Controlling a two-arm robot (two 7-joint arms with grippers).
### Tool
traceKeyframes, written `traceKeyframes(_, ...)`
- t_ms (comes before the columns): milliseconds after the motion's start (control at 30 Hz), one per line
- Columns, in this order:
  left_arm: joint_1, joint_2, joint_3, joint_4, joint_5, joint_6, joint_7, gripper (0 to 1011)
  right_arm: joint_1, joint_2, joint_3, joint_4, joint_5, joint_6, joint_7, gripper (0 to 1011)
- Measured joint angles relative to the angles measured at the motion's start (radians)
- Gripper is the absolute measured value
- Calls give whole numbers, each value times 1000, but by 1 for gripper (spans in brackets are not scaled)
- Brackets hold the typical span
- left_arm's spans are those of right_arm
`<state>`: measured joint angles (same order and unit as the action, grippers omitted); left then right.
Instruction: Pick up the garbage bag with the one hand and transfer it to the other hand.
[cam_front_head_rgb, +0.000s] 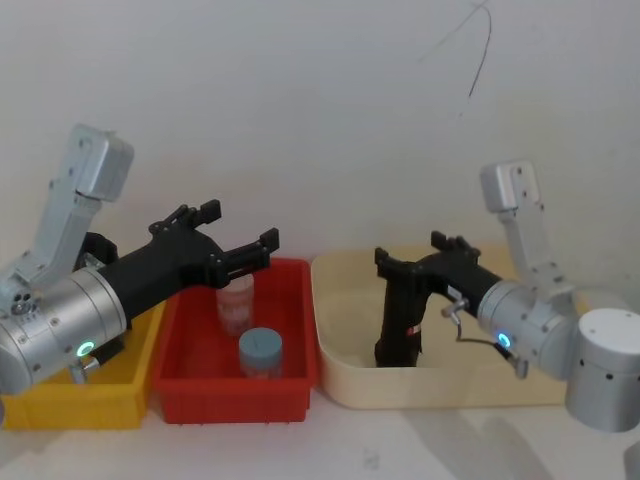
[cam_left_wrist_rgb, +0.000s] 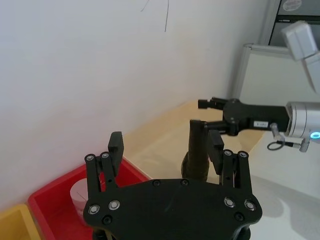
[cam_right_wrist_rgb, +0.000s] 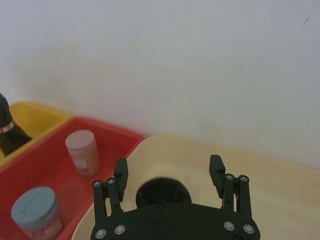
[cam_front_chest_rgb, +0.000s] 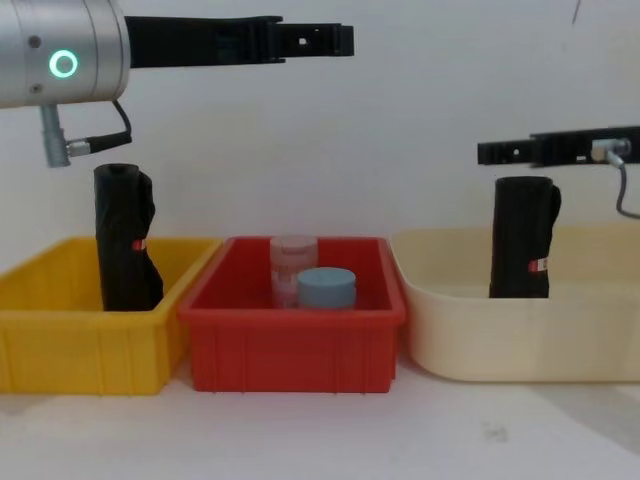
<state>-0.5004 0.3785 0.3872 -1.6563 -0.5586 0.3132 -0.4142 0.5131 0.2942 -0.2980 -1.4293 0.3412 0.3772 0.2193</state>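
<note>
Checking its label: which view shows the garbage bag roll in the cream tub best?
Chest view: garbage bag roll full height, label visible. Head view: right hand overlaps its top. Wrist views: partly hidden.

Garbage bag (cam_front_chest_rgb: 522, 240) stands in right bin (cam_front_chest_rgb: 470, 345); jars (cam_front_chest_rgb: 325, 288) in middle bin (cam_front_chest_rgb: 300, 358).

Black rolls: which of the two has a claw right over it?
The right roll, in the cream tub: the right claw hovers open just above it. The left roll, in the yellow bin, has none over it.

We see a lab test bench: bare wall (cam_front_head_rgb: 300, 100), white table (cam_front_chest_rgb: 300, 430), yellow bin (cam_front_chest_rgb: 90, 345), red bin (cam_front_chest_rgb: 300, 360), cream bin (cam_front_chest_rgb: 500, 350), office partition (cam_left_wrist_rgb: 265, 75) behind.
</note>
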Motion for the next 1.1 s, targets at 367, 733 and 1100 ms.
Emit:
traceKeyframes(367, 11, 7, -3, -10, -2, -1, 10, 1002, 13, 2, 11, -64, 3, 12, 17, 1000)
traceKeyframes(733, 74, 34, -24, -42, 8, -17, 66, 1002, 7, -1, -32, -139, 30, 86, 61, 1000)
traceKeyframes(1100, 121, 58, -40, -63, 20, -28, 103, 1001, 1, -32, -86, -179, 41, 159, 58, 999)
